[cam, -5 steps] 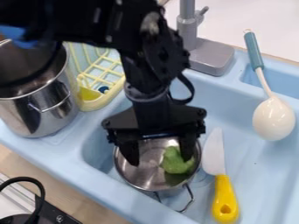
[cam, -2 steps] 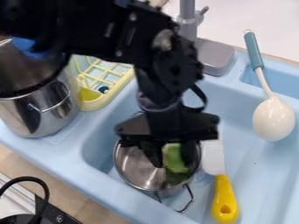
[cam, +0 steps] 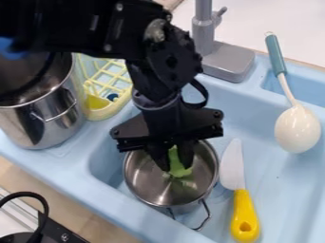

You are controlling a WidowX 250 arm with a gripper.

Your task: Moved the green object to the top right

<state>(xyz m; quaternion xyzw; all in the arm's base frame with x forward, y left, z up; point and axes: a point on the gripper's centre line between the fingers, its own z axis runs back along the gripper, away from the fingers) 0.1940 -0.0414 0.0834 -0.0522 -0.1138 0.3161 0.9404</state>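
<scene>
A robot's black gripper [cam: 176, 163] held a green object [cam: 179, 169] pinched between its fingers, over the inside of the small steel pot [cam: 145, 184] in the blue sink [cam: 273, 175]. The grasp, the job's first part, looked made. The carry toward the pot's upper right and the release apparently remained; whether the goal lay within the pot or beyond its rim could not be told.

Green obj. [cam: 176, 163] roughly upright btwn jaws, in metal pot [cam: 141, 182].
</scene>
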